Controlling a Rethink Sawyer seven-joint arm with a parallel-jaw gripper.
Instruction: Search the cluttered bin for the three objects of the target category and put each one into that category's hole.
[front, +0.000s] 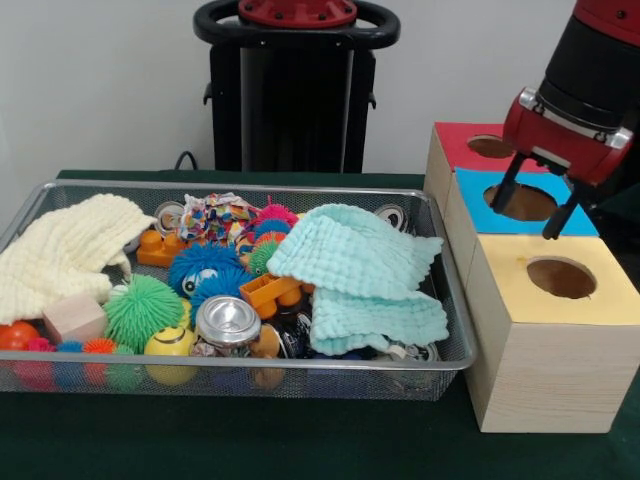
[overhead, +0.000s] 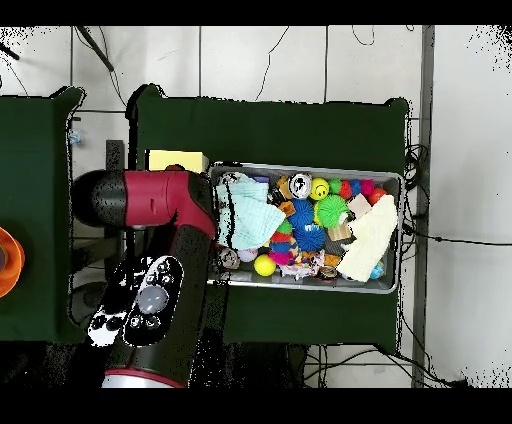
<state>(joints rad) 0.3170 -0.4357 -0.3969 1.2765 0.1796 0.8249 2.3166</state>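
Upper right of the front view: claw (front: 548, 205) open and empty, prongs spread, poised just above the blue hole (front: 520, 202) of the wooden box (front: 545, 365) at right, red hole (front: 490, 146) behind, yellow hole (front: 561, 277) in front; placed there, presumably, for a drop or between trips. Left and centre: wire bin (front: 455, 300) on the green desk (front: 300, 440), crammed. Teal cloth (front: 355, 270) draped over the right half and cream cloth (front: 60, 255) over the left, hiding whatever lies beneath, hence the need to search. In the open between them: blue fuzzy ball (front: 203, 268), green spiky ball (front: 143, 310), yellow ball (front: 170, 345), silver can (front: 228, 322), orange bricks (front: 160, 247), pink block (front: 74, 318). Target category not evident from the scene; likely candidates still in the bin, some perhaps under the cloths. From overhead: arm (overhead: 160, 260) just left of the bin, covering most of the box, only a yellow corner showing at upper left. Cloths likely to need shifting before any buried item can be reached.
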